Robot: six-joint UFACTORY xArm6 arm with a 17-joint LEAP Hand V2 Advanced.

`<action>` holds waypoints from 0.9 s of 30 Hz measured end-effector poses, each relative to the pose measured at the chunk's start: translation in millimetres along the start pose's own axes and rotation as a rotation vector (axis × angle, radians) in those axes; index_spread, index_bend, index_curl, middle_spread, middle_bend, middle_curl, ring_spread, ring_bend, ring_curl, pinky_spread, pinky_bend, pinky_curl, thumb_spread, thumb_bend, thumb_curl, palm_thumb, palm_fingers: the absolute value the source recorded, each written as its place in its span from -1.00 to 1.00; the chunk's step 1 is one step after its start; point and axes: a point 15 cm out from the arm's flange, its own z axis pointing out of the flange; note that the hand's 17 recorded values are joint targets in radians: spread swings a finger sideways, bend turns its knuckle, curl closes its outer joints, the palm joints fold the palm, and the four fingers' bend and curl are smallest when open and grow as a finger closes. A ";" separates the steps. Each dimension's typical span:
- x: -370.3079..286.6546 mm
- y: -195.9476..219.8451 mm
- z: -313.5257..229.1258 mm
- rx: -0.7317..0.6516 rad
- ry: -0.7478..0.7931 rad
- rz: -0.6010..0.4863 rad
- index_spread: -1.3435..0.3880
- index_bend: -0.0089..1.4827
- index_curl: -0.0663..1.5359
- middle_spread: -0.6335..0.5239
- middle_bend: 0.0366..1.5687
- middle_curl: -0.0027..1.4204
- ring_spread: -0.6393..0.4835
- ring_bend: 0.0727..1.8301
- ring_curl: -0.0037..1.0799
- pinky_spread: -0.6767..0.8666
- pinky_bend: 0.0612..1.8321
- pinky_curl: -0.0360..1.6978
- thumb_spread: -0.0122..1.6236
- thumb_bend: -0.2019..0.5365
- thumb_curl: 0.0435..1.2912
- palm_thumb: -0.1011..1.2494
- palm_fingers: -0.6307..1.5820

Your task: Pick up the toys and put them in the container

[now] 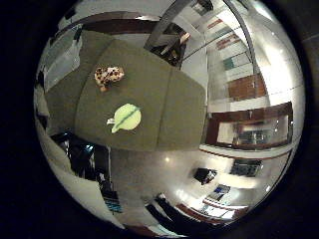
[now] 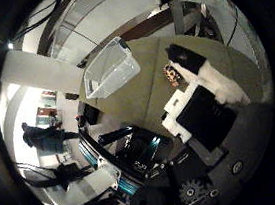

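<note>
In the little finger side palm view, a brown spotted toy animal (image 1: 109, 75) and a pale green toy (image 1: 126, 118) lie a little away from each other on an olive-green table (image 1: 164, 100), both far from the palm. In the thumb side palm view, a clear plastic container (image 2: 111, 68) stands on the table with its opening up. A small spotted toy (image 2: 171, 75) lies beside it, just past my fingers (image 2: 207, 77). My right hand (image 2: 203, 104) is raised over the table with its fingers relaxed and nothing between them.
The table's edges (image 1: 140, 147) drop off to the floor of a large room, with furniture and walls around it. Dark stands and equipment (image 2: 69, 156) are on the floor beside the table.
</note>
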 end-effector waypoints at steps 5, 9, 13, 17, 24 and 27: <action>-26.1 -4.8 3.7 -0.007 -0.016 -0.021 0.02 -0.80 -0.40 -0.12 -0.83 -0.50 0.27 -0.77 -0.57 0.40 -0.44 -0.93 0.36 -0.56 -0.37 0.25 -0.11; -42.0 -11.5 12.0 -0.016 -0.036 -0.051 0.06 -0.78 -0.49 -0.03 -0.81 -0.53 0.38 -0.75 -0.56 0.41 -0.33 -0.92 0.34 -0.58 -0.49 0.01 -0.24; -42.9 -7.8 32.7 -0.051 -0.066 -0.046 0.06 -0.76 -0.52 0.02 -0.80 -0.55 0.42 -0.74 -0.56 0.41 -0.30 -0.92 0.29 -0.56 -0.57 -0.16 -0.27; -14.9 0.3 50.6 -0.093 -0.056 -0.031 0.07 -0.75 -0.52 0.05 -0.80 -0.55 0.43 -0.75 -0.55 0.41 -0.30 -0.93 0.26 -0.55 -0.61 -0.26 -0.28; 59.9 32.9 100.2 -0.181 -0.029 0.023 0.07 -0.76 -0.54 0.08 -0.80 -0.56 0.45 -0.75 -0.54 0.39 -0.32 -0.93 0.23 -0.53 -0.63 -0.35 -0.31; 87.0 44.9 126.0 -0.201 -0.015 0.035 0.07 -0.76 -0.54 0.09 -0.80 -0.56 0.45 -0.75 -0.54 0.39 -0.32 -0.93 0.23 -0.53 -0.63 -0.35 -0.31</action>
